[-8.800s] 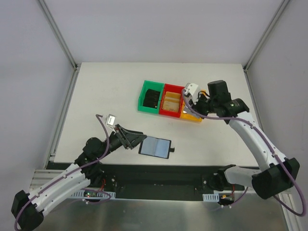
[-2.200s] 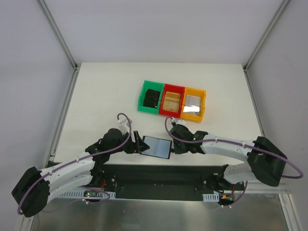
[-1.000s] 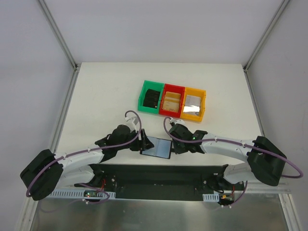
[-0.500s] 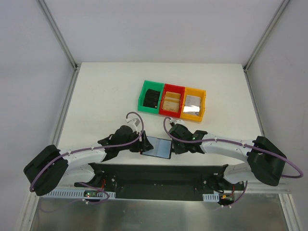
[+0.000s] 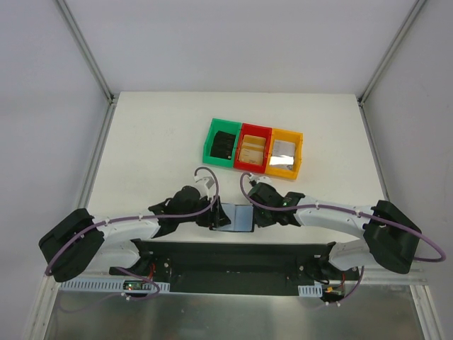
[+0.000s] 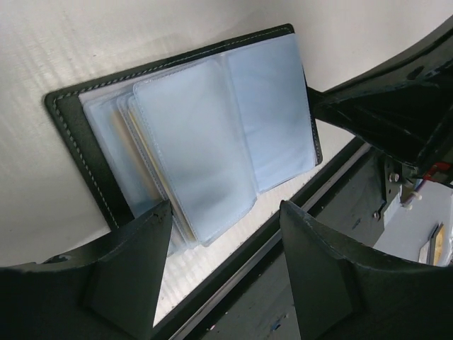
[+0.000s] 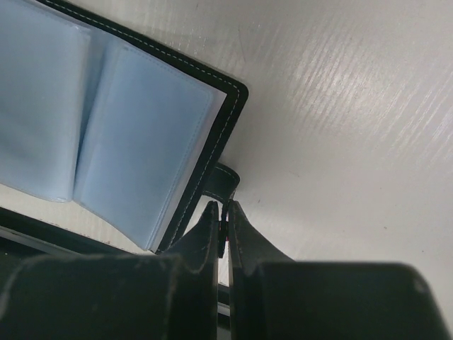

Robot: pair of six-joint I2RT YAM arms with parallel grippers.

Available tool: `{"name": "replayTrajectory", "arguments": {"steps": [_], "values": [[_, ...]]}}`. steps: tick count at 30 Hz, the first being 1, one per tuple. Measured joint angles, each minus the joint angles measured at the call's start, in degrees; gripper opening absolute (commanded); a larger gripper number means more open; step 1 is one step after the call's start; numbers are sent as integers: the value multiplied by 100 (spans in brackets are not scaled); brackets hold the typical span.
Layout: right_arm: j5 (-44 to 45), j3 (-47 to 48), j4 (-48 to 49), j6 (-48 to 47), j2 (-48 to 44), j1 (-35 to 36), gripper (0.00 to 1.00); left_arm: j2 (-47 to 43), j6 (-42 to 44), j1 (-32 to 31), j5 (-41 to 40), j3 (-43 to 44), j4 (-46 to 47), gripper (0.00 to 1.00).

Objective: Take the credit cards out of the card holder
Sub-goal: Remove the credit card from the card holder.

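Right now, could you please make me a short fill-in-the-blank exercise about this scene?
1. The card holder lies ___, its clear sleeves showing.
2. The middle bin, between the green bin and the yellow bin, is ___.
3. The right tool is ___.
4. The left tool is ___.
Missing words: open; red; shut; open.

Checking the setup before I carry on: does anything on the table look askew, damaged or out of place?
Nothing damaged or spilled. The card holder lies open, slightly skewed, close to the near edge of the table, and its clear sleeves are fanned unevenly, one poking past the black cover.
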Motion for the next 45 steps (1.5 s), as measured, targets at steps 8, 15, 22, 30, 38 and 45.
{"name": "replayTrajectory", "arguments": {"steps": [8, 15, 22, 30, 38, 45], "values": [[0, 0, -35, -4, 2, 2, 0, 170, 59, -74, 289, 116, 334, 62], [4, 0, -68, -13, 17, 0, 0, 278, 61, -140, 411, 330, 481, 62], [11, 0, -81, -13, 17, 0, 0, 315, 61, -151, 433, 448, 575, 63], [15, 0, -79, -15, 17, 4, 0, -282, 129, -151, 208, 420, 144, 63], [15, 0, -76, -35, 22, 7, 0, -1346, 293, -181, -280, 247, -612, 65], [44, 0, -90, -146, 24, -11, 0, -1613, 389, -181, -509, 153, -870, 66]]}}
